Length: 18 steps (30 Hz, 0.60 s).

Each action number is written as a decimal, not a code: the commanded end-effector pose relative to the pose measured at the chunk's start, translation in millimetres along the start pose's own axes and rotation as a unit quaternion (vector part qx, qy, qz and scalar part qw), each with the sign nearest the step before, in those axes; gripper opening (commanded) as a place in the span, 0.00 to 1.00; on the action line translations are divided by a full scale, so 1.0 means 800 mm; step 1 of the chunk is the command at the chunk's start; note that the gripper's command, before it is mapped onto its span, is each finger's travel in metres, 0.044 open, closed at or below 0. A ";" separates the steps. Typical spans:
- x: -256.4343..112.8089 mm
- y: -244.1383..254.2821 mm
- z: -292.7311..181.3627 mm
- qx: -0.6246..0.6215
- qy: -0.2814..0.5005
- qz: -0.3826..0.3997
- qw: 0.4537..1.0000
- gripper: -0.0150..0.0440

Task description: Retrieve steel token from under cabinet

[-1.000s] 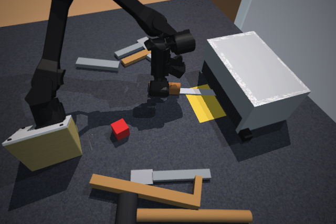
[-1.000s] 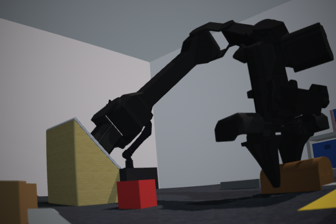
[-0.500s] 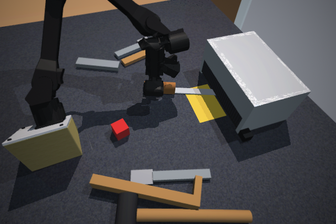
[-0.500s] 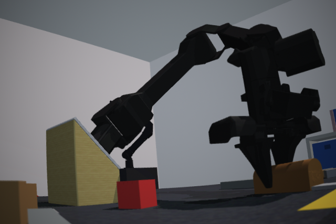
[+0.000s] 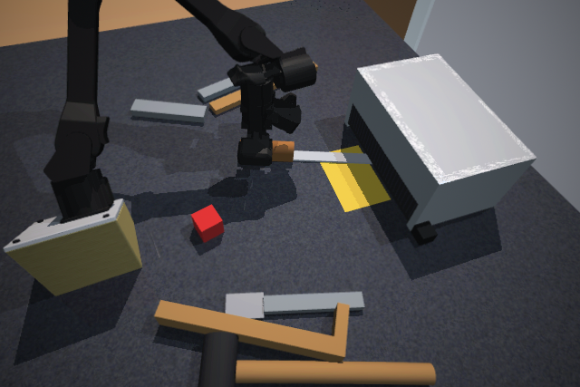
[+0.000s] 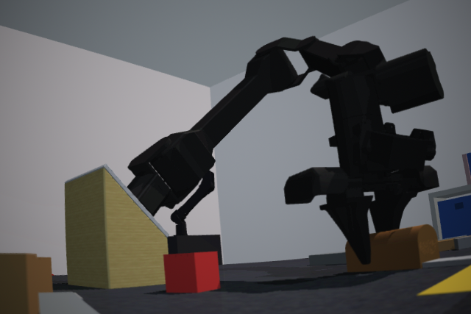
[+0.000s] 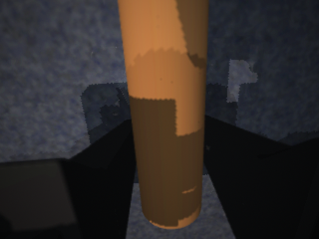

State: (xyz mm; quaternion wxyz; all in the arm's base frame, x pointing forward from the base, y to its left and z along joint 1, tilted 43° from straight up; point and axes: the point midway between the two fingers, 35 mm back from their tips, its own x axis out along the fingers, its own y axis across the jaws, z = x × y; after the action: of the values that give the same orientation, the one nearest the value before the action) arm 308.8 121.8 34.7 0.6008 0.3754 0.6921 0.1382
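My gripper is shut on the rounded orange handle of a flat-bladed tool, low at the table. Its thin pale blade points at the cabinet, crossing the far part of the yellow marked area. The blade's far end meets the cabinet's dark vent front; whether it reaches underneath is hidden. The steel token cannot be made out in any view.
A red cube sits between the arm base and marked area. An orange L-shaped bar, grey bar and wooden rod lie nearer the camera. Another grey bar lies beyond the gripper. A black block adjoins the cabinet's corner.
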 end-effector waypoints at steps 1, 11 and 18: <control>0.001 0.000 -0.010 0.001 0.002 -0.001 1.000 0.25; 0.001 0.001 -0.026 0.001 0.002 -0.001 1.000 0.25; 0.001 0.001 -0.037 0.001 0.002 -0.001 1.000 0.25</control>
State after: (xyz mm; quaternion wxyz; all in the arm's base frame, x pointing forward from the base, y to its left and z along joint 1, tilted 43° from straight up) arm 287.9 128.7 41.0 0.6003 0.3757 0.6924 0.1380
